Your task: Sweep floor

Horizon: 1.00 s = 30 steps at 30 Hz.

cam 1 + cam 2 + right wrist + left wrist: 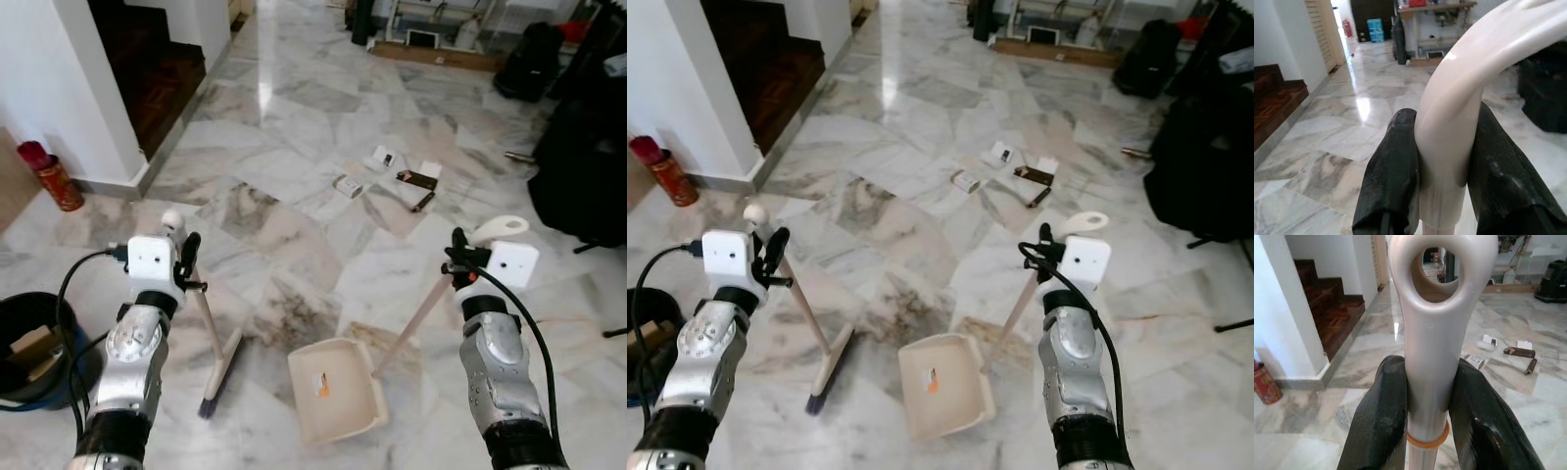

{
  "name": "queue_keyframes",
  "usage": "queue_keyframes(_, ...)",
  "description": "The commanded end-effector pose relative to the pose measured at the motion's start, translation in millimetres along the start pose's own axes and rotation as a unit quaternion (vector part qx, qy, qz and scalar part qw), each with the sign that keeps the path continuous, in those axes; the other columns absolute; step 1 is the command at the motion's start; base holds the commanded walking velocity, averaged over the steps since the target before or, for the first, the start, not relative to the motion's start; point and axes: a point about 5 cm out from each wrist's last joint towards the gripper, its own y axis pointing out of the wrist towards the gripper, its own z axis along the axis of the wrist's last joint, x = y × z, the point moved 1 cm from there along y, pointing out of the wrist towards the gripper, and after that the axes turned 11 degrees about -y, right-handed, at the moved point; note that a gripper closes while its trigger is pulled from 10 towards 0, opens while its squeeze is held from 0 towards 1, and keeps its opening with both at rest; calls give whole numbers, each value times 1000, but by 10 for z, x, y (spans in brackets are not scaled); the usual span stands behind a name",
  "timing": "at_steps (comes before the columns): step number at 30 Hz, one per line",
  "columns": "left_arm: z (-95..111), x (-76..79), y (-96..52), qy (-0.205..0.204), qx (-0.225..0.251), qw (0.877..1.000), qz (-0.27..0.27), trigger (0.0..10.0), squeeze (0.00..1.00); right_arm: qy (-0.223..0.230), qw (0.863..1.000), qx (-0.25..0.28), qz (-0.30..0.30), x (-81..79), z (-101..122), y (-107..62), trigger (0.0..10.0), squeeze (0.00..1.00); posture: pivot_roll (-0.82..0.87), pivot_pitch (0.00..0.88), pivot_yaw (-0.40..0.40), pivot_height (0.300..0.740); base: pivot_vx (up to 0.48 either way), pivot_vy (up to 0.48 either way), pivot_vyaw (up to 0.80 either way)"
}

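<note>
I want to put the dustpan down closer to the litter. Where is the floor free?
Bare marble lies between the dustpan and the scattered litter, and between broom and white wall. Crowded: black bags rightward, bucket leftward.

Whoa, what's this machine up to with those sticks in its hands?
It is set up to sweep. The left gripper is clamped on the handle of a small broom, bristles on the marble floor. The right gripper holds a long-handled cream dustpan resting on the floor beside it. Scattered litter lies further ahead, not yet reached.
</note>
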Motion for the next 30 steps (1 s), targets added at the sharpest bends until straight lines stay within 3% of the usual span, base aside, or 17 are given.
queue_keyframes(1,64,49,76,2,7,1000,-15,10000,0,-1,999,38,-16,63,154,-4,10000,0,126,69,7,740,0,0,0)
queue_keyframes(8,2,152,133,-11,-2,1000,-27,10000,0,-17,998,44,-31,113,172,-96,10000,0,74,74,18,740,0,0,0)
queue_keyframes(21,-86,196,156,-26,-12,999,-24,10000,0,-36,994,55,-82,456,284,-106,10000,0,6,83,1,740,0,0,0)
queue_keyframes(30,-101,169,160,-34,-2,999,15,10000,0,-35,997,43,-61,334,228,-142,10000,0,38,75,-29,740,0,0,0)
